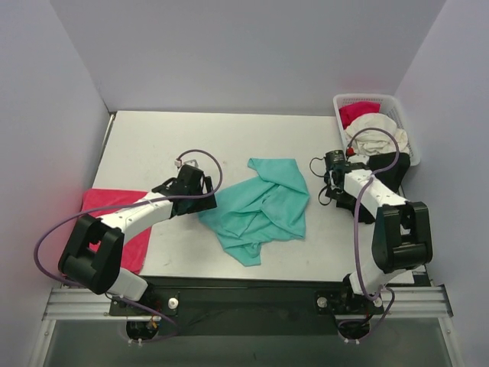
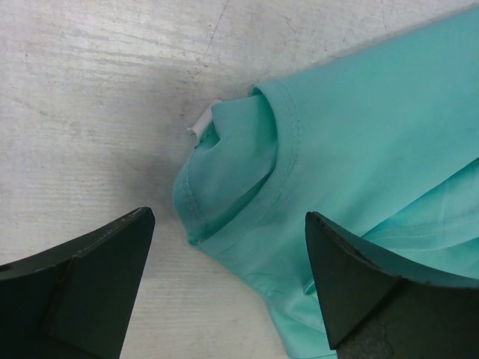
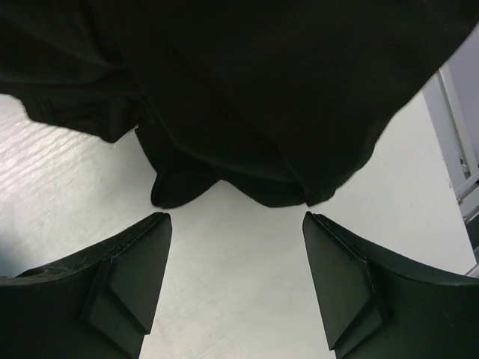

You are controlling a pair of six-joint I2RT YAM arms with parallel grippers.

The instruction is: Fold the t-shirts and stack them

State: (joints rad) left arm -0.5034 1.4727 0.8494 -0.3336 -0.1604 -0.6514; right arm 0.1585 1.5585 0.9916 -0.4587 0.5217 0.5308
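Observation:
A teal-green t-shirt point(image 1: 263, 206) lies crumpled at the table's middle. My left gripper point(image 1: 205, 199) is open at its left edge. In the left wrist view the shirt's collar point(image 2: 247, 172) with a white tag lies between and just ahead of the gripper point(image 2: 228, 224), which holds nothing. A pinkish-red t-shirt point(image 1: 114, 222) lies flat at the left under my left arm. A black t-shirt point(image 1: 386, 174) lies bunched by the basket. My right gripper point(image 1: 333, 177) is open; in the right wrist view the gripper point(image 3: 236, 221) is over bare table, just short of the black t-shirt point(image 3: 262, 90).
A white slotted basket point(image 1: 382, 100) stands at the back right with red cloth point(image 1: 357, 112) and white cloth point(image 1: 374, 139) in it. Grey walls close in the table on three sides. A metal rail runs along the near edge.

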